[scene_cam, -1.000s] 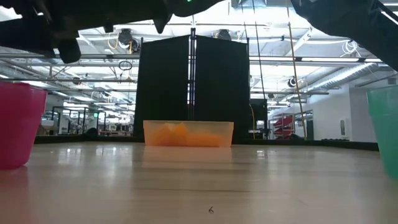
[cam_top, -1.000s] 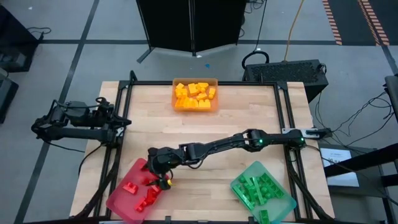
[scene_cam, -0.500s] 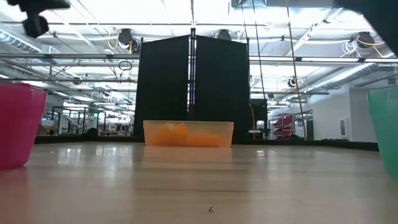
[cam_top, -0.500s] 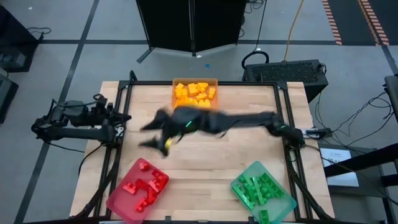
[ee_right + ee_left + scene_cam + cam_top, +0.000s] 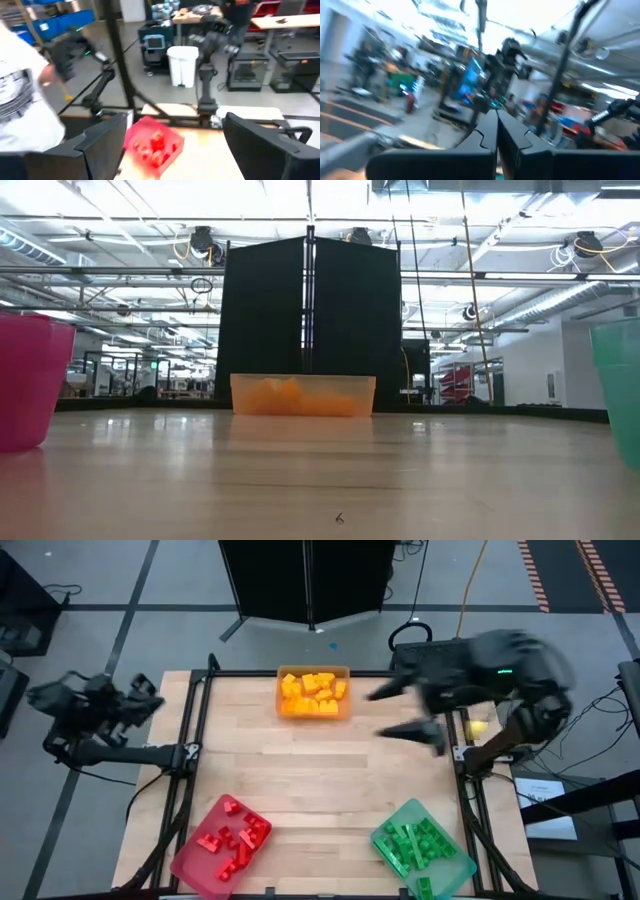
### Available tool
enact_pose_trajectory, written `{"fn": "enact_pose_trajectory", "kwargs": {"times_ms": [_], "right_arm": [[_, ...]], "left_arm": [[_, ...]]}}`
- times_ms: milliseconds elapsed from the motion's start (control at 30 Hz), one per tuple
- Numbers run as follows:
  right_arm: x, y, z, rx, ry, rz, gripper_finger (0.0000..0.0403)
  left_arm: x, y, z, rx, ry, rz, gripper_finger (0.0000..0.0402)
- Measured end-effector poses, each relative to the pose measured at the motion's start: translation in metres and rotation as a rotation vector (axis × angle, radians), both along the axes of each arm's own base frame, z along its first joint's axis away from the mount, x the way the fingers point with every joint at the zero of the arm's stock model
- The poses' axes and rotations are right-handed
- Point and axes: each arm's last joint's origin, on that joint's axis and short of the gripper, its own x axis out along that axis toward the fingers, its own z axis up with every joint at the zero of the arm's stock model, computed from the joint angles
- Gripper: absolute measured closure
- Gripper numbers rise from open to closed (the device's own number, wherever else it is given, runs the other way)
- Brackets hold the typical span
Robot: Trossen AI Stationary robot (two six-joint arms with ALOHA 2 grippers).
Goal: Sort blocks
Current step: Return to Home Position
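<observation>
Yellow blocks in orange tray at 12 o'clock, red blocks in pink tray at 7 o'clock, green blocks in teal tray at 5 o'clock, left end effector fingers together, off surface at 9 o'clock, right end effector fingers apart, at 2 o'clock.

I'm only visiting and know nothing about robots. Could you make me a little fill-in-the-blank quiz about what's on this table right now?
The blocks in the pink-red tray are all ___. The tray holding the yellow and orange blocks is coloured ___. The right gripper, above the table's right half, has its fingers ___. The left gripper, off the table's left side, has its fingers ___.
Missing words: red; orange; open; shut.
</observation>
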Motion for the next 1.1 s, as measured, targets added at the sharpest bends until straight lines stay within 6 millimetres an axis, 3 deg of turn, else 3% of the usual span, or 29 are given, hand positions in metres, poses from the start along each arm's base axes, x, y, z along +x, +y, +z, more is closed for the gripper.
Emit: {"fn": "enact_pose_trajectory", "kwargs": {"times_ms": [233, 367, 600, 733, 867, 1100], "right_arm": [[-0.146, -0.015, 0.026, 0.013, -0.103, 0.043, 0.0081], [-0.202, -0.024, 0.024, -0.040, -0.184, 0.066, 0.0081], [-0.239, -0.026, -0.010, -0.171, -0.193, 0.246, 0.0081], [-0.254, -0.030, -0.042, -0.130, -0.243, 0.197, 0.0081], [-0.252, -0.029, -0.090, -0.135, -0.302, 0.201, 0.0081], [-0.260, -0.030, -0.174, -0.074, -0.569, 0.203, 0.0080]], "left_arm": [[-0.041, 0.003, 0.031, 0.082, -0.128, 0.126, 0.0398], [-0.055, 0.004, 0.040, 0.085, -0.174, 0.159, 0.0398], [-0.053, 0.006, 0.027, 0.066, -0.031, 0.196, 0.0398], [-0.058, 0.009, 0.007, -0.021, 0.027, 0.273, 0.0398], [-0.062, 0.011, -0.019, -0.043, 0.024, 0.329, 0.0398], [-0.031, 0.011, -0.037, -0.052, 0.129, 0.374, 0.0398]]}}
